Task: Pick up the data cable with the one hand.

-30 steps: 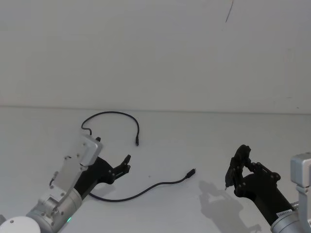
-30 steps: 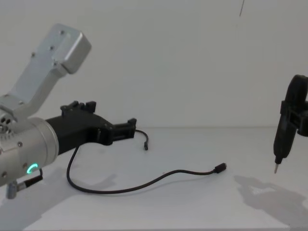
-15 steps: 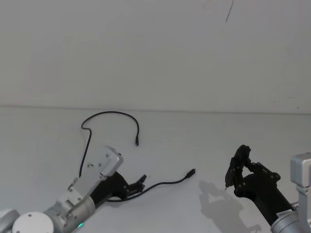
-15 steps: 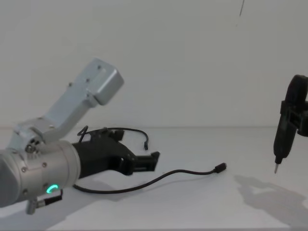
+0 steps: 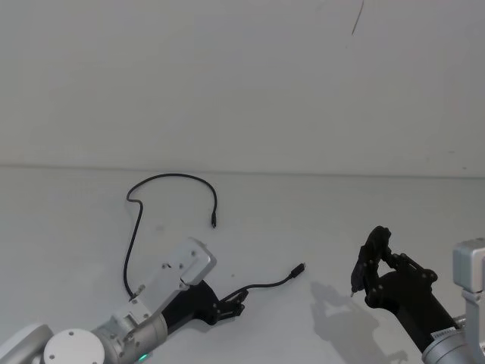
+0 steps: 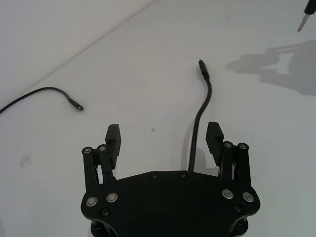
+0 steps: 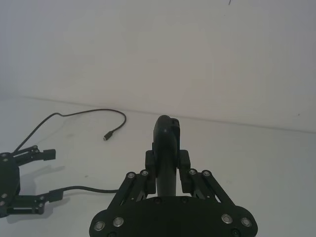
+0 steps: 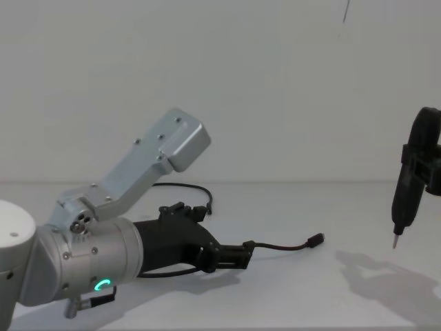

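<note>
The data cable [image 5: 269, 284] is thin and black and lies on the white table. It loops from a far plug [image 5: 214, 224] round the left, passes under my left arm, and ends at a near plug [image 5: 301, 268]. My left gripper [image 6: 164, 136] is low over the table and open. The data cable [image 6: 199, 121] runs between its fingers, close to one finger [image 6: 214, 136]. From the chest view the left gripper [image 8: 241, 255] sits to the left of the near plug [image 8: 315, 239]. My right gripper [image 7: 166, 163] hangs at the right, shut on a black pen-like tool [image 8: 406, 193].
The white table [image 5: 318, 220] meets a plain white wall at the back. The tool's tip [image 8: 395, 243] hangs above the table, right of the cable's near plug. Shadows of the right arm fall on the table beneath it.
My left arm has swung right and down along the cable, from near its left bend to the stretch to the left of the near plug. The right arm has stayed still.
</note>
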Robot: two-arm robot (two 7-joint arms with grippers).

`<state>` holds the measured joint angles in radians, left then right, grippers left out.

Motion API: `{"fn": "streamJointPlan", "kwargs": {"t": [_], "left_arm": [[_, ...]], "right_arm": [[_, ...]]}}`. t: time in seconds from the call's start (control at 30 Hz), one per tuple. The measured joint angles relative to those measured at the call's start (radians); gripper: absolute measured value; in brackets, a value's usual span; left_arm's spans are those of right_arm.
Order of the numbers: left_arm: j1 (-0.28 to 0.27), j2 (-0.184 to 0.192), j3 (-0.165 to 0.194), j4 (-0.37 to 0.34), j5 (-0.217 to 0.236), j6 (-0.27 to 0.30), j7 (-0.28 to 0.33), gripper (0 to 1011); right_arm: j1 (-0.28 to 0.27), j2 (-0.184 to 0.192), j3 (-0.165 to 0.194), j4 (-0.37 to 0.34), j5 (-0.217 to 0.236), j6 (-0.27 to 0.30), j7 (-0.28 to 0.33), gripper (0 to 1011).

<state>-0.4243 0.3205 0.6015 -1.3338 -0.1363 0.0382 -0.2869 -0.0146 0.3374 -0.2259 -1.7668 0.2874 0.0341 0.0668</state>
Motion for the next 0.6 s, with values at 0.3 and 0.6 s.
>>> {"fn": "streamJointPlan", "kwargs": {"t": [0.3,0.6], "left_arm": [[-0.011,-0.017,0.005,0.016,0.008,0.000,-0.015,1001],[-0.022,-0.037,0.010,0.041,0.014,0.005,-0.029,1001]], "right_arm": [[0.000,0.000,0.000,0.000,0.000,0.000,0.000,269],[0.000,0.000,0.000,0.000,0.000,0.000,0.000,269]]}}
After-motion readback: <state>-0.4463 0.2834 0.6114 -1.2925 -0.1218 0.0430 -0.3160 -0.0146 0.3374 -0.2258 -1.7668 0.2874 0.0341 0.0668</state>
